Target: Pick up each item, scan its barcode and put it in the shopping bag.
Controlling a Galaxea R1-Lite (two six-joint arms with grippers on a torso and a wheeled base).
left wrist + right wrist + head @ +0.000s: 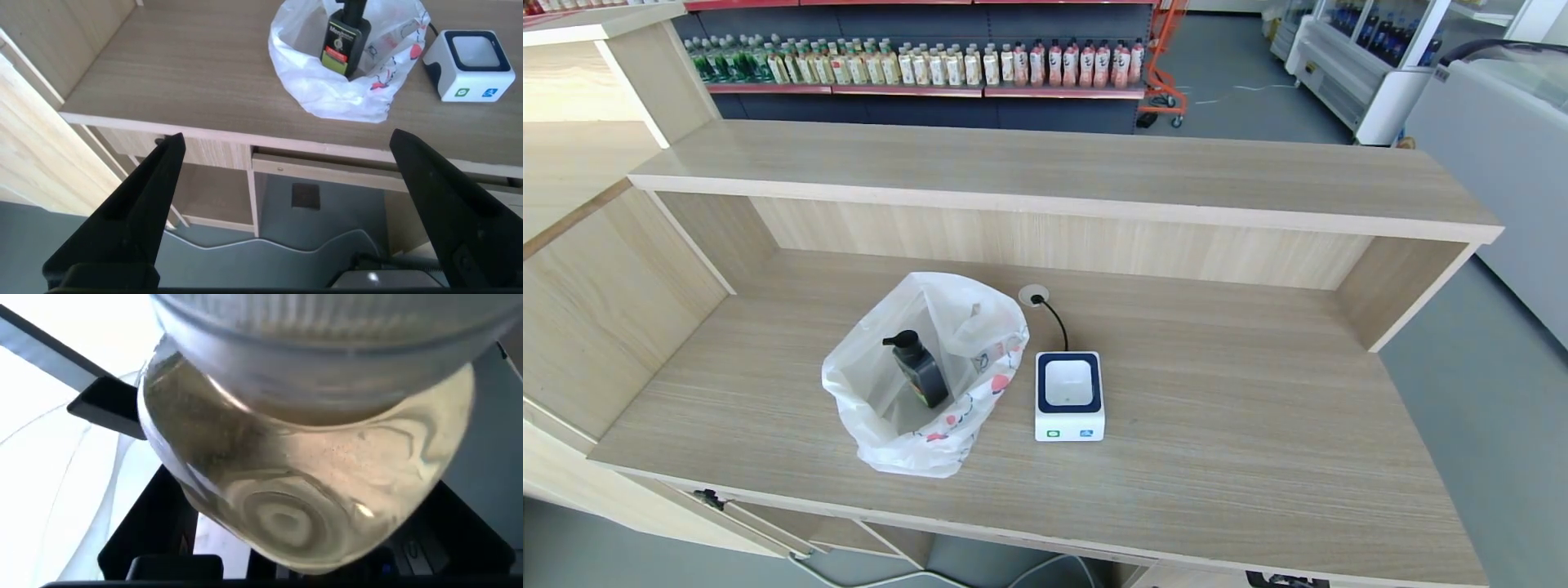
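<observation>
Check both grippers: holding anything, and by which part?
Left gripper: open, empty. Right gripper: seemingly holds a clear jar with ribbed lid, dark fingers flanking its body below the lid; exact contact hidden.

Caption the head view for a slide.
Pump bottle inside the open shopping bag, scanner beside it on the wooden counter.

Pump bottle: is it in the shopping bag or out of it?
In: the pump bottle sits inside the open shopping bag.

White shopping bag (pixel 854 388) stands open on the surface (pixel 1258 425). A dark pump bottle (pixel 920 374) leans inside it. The scanner (pixel 1069 396) sits just beside the bag, to its right. The scanner's black cable (pixel 1059 321) runs back to a round port (pixel 1033 294).
</observation>
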